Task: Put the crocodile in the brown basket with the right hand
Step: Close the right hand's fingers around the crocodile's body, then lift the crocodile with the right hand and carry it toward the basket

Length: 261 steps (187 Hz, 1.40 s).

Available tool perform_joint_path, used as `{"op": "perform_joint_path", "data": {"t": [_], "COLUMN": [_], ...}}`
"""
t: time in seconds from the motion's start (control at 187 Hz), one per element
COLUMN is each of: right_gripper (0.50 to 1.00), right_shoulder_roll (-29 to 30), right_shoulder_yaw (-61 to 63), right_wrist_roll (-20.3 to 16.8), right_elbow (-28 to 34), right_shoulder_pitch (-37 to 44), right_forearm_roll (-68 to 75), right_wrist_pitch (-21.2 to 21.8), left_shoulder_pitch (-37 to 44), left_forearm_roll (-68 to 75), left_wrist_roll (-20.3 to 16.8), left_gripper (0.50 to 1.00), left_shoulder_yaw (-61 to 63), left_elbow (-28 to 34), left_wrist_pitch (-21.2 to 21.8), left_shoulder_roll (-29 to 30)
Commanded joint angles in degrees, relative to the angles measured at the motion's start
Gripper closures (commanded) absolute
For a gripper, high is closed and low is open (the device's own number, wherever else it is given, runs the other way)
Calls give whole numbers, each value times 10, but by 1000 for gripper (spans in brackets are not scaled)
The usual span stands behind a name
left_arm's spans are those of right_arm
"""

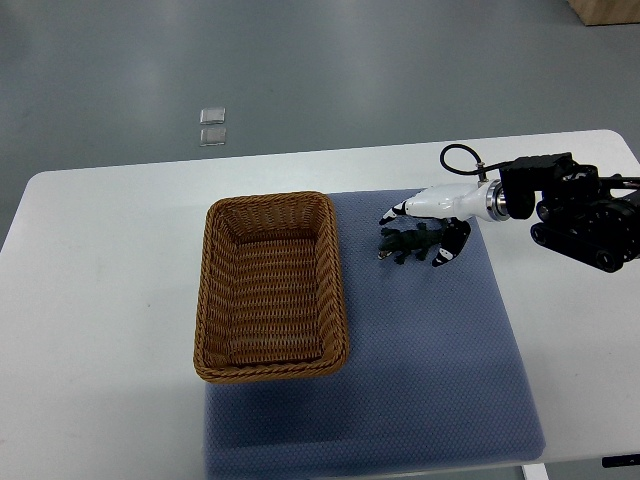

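Top view, right hand (436, 206) over the crocodile (405, 243) on blue mat (440, 350), gripper wide open, brown basket (339, 285) just left.

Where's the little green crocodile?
Top view: the dark green toy crocodile sits on the blue mat, right of the brown wicker basket, at the white right hand.
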Motion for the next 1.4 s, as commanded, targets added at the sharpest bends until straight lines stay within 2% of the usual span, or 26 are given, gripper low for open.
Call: {"op": "perform_joint_path", "data": {"t": [0.0, 0.171, 0.273, 0.423, 0.514, 0.958, 1.146, 1.392], "right_gripper": [585, 599, 630, 701, 722, 948, 948, 944], "right_shoulder_roll": [0, 0, 0, 0, 0, 4, -4, -36], "right_shoulder_yaw": [-5, -5, -6, -6, -6, -6, 4, 6], "right_wrist_roll": [0, 0, 0, 0, 0, -1, 0, 19], "right_elbow": [0, 0, 0, -1, -3, -6, -6, 1], "right_shoulder_pitch": [2, 1, 1, 2, 2, 7, 13, 78], "right_forearm_roll": [0, 0, -1, -7, -11, -11, -10, 4], "right_wrist_pitch": [0, 0, 0, -1, -2, -6, -6, -5], "left_shoulder_pitch": [0, 0, 0, 0, 0, 0, 0, 0], "left_forearm_roll": [0, 0, 0, 0, 0, 0, 0, 0], "left_wrist_roll": [0, 0, 0, 0, 0, 0, 0, 0], "left_gripper": [500, 500, 500, 500, 500, 500, 500, 500], "left_shoulder_yaw": [0, 0, 0, 1, 1, 2, 1, 1], "left_elbow": [0, 0, 0, 0, 0, 0, 0, 0], "left_wrist_pitch": [0, 0, 0, 0, 0, 0, 0, 0], "left_shoulder_roll": [0, 0, 0, 0, 0, 0, 0, 0]}}
